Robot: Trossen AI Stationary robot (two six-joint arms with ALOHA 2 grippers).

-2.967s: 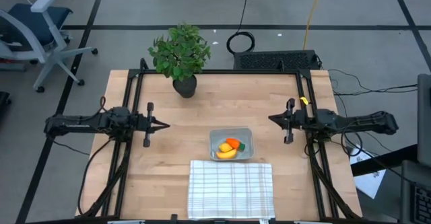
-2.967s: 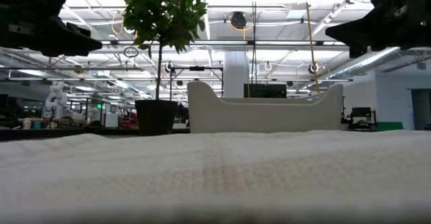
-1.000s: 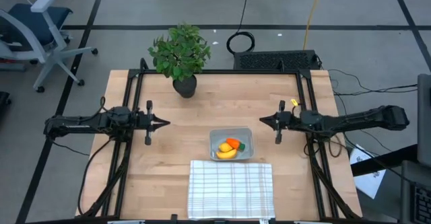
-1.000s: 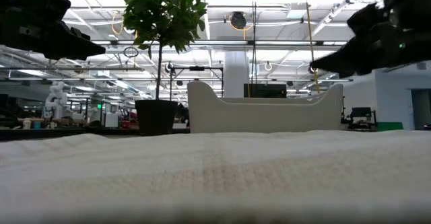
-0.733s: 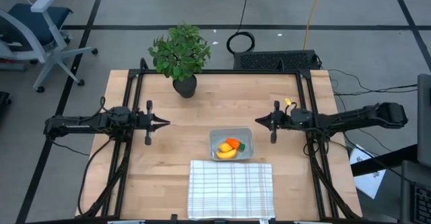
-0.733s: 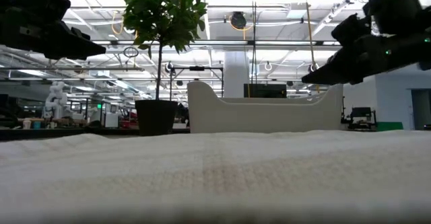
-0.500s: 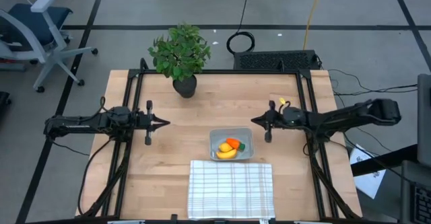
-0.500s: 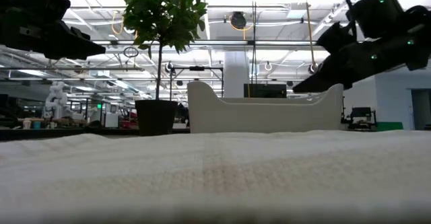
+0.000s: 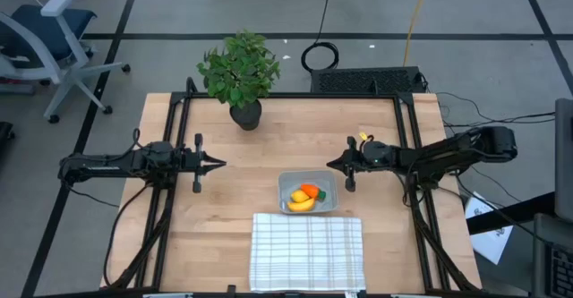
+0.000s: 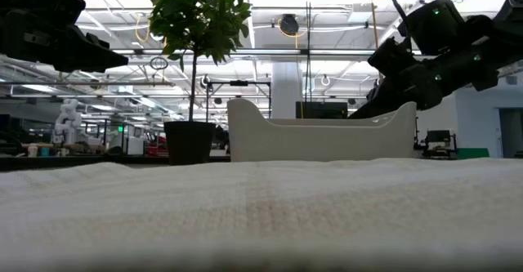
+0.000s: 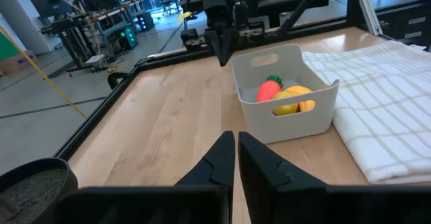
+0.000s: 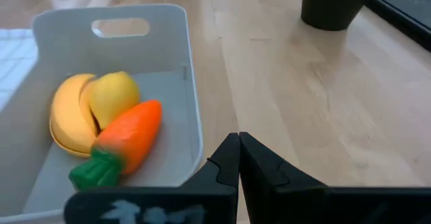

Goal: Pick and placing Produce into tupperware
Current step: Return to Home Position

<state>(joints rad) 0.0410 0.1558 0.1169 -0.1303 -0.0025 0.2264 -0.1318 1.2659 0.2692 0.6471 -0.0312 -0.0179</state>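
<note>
Grey plastic tupperware [image 9: 307, 191] sits mid-table, touching the far edge of the white checked cloth [image 9: 307, 251], and in it lie the orange carrot [image 12: 128, 140], the banana [image 12: 67, 113] and the lemon [image 12: 113, 97], all touching. The right gripper [image 9: 331, 165] hangs just beside its far right corner, fingers pressed together and holding nothing. The left gripper [image 9: 220, 164] waits well apart on the left, pinched together and empty too

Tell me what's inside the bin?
A carrot, a banana and a lemon lie in the bin. The lemon hides part of the banana; anything under them is hidden.
</note>
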